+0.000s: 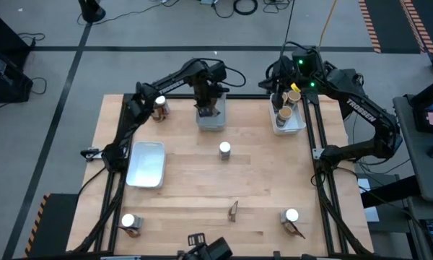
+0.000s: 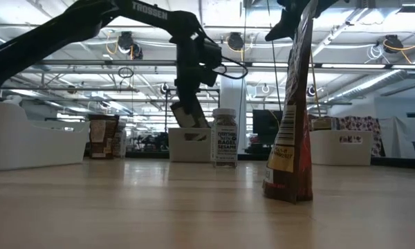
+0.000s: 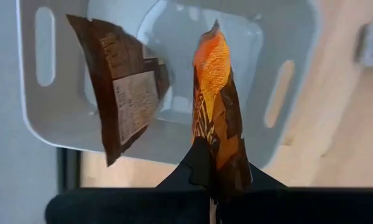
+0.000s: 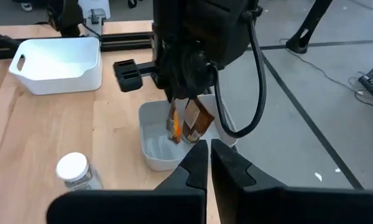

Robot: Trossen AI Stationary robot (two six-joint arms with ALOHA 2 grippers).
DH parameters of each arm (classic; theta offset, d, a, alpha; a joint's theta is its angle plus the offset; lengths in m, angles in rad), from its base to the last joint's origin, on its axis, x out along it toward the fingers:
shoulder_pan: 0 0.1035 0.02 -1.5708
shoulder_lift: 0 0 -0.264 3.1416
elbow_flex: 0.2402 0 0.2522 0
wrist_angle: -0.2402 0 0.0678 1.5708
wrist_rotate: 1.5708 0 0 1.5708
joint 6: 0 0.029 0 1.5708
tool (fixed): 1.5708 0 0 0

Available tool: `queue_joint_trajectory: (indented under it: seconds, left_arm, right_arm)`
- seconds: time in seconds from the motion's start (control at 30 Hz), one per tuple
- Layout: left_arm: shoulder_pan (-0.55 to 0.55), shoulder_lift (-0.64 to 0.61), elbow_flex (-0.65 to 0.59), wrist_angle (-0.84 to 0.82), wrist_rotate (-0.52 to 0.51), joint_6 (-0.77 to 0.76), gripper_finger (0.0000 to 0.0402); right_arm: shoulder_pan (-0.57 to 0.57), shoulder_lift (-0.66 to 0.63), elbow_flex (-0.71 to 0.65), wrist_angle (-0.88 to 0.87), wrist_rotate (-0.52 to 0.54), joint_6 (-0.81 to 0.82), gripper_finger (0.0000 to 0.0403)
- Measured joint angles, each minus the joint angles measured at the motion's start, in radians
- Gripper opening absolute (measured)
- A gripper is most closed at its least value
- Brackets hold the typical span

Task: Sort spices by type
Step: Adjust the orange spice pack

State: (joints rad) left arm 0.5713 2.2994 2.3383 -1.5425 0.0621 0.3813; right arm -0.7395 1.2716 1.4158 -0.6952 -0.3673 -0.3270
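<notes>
Midway: left fingers [image 3: 214,186] gripping packet [image 3: 216,124] over middle tray [image 1: 210,119], right fingers [image 4: 209,163] closed empty, jar [image 1: 225,149] and others on counter [image 1: 260,188].

The high cam looked straight down on the whole table [image 1: 202,195], both arms in shot, fairly far off. The low cam sat at tabletop level, facing across the wood into the room, v. close to an upright packet [image 2: 292,111], w/ the middle tray [image 2: 189,145] farther back. The left wrist cam pointed down into that middle tray [image 3: 174,81] from close above it. The right wrist cam looked across the table toward the same tray [image 4: 161,140] from farther off. All four views shared the middle tray [image 1: 210,119]; high, low and right wrist also shared the white-capped jar [image 1: 225,149] just in front of it.
</notes>
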Motion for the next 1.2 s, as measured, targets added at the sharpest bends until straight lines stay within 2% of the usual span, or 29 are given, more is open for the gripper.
queue_joint_trajectory:
  seconds: [0.1, 0.33, 0.47, 0.63, 0.8, 0.93, 1.2]
  left_arm:
    - [-0.005, 0.007, 0.0, -0.001, -0.045, 0.002, 0.0]
    - [-0.015, 0.006, -0.003, 0.005, -0.072, 0.047, 0.0]
    - [-0.016, 0.005, -0.049, 0.013, -0.095, 0.052, 0.0]
    - [-0.015, 0.005, -0.109, 0.035, -0.186, 0.071, 0.0]
    - [-0.021, 0.005, -0.119, 0.082, -0.278, 0.072, 0.0]
    - [-0.03, 0.005, -0.119, 0.094, -0.31, 0.106, 0.0]
    - [-0.049, 0.005, -0.119, 0.105, -0.31, 0.205, 0.0]
  right_arm:
    - [0.0, 0.0, 0.0, -0.006, 0.0, -0.004, 0.0]
    - [0.0, 0.0, 0.0, -0.007, 0.0, -0.017, 0.0]
    - [0.0, 0.0, 0.0, -0.007, 0.0, -0.018, 0.0]
    - [0.0, 0.0, 0.0, -0.007, 0.0, -0.018, 0.0]
    - [0.0, 0.0, 0.0, -0.007, 0.0, -0.018, 0.0]
    - [0.0, 0.0, 0.0, -0.007, 0.0, -0.018, 0.0]
    - [0.0, 0.0, 0.0, -0.007, 0.0, -0.018, 0.0]
